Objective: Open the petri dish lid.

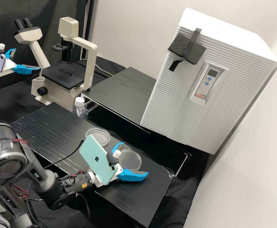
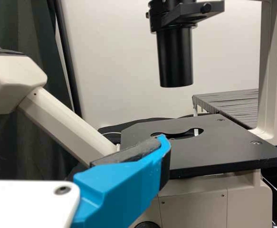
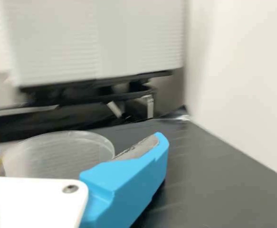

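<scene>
One clear petri dish (image 1: 131, 155) lies flat on the black bench, directly ahead of my right gripper (image 1: 135, 158). It also appears in the right wrist view as a round dish (image 3: 62, 154) between the spread fingers of my right gripper (image 3: 76, 133); whether they touch it I cannot tell. A second round dish (image 1: 97, 132), with doubled rims, lies farther back, partly behind the green phone. Which dish bears a lid is unclear. My left gripper (image 1: 27, 59) is open in the air before the microscope; the left wrist view shows my left gripper (image 2: 74, 142) by one finger.
A microscope (image 1: 65, 74) stands at the back left, with a white-capped bottle (image 1: 80, 109) in front of it. A large white ribbed incubator (image 1: 189, 95) stands at the back right. The low black bench top (image 1: 49, 126) has its right corner near a dark gap.
</scene>
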